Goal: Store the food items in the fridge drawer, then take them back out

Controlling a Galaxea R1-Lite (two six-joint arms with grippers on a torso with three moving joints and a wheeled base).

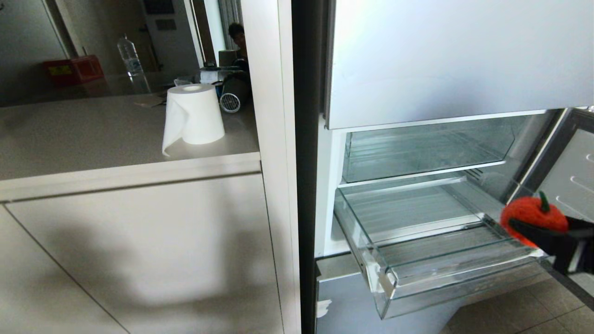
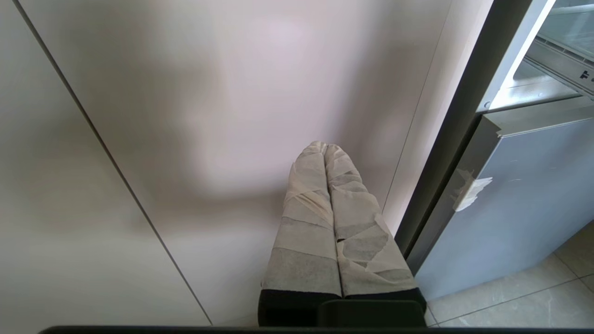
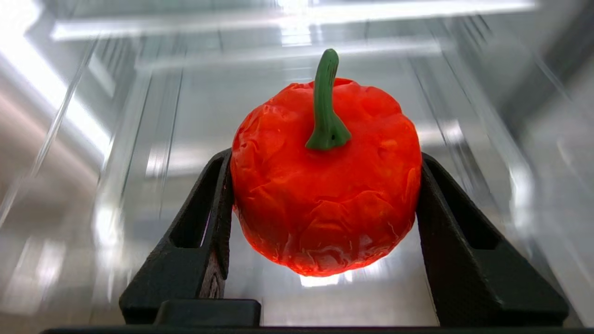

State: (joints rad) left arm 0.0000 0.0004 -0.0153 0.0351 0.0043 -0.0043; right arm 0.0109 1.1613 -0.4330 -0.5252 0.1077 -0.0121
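Right gripper (image 3: 325,195) fingers are clamped on the orange-red fruit (image 3: 325,185), held, seemingly, just above the right end of the pulled-out fridge drawer (image 1: 445,273); left gripper (image 2: 326,153) is pressed together beside the cabinet (image 2: 185,116).

Orange-red fruit (image 3: 325,185) stem-up; clear drawer (image 1: 417,273) pulled out.

The right gripper (image 1: 533,229) is holding the fruit (image 1: 529,214) at the right end of the pulled-out drawer (image 1: 457,273), while a paper roll (image 1: 192,113) is standing on the tabletop (image 1: 83,137)
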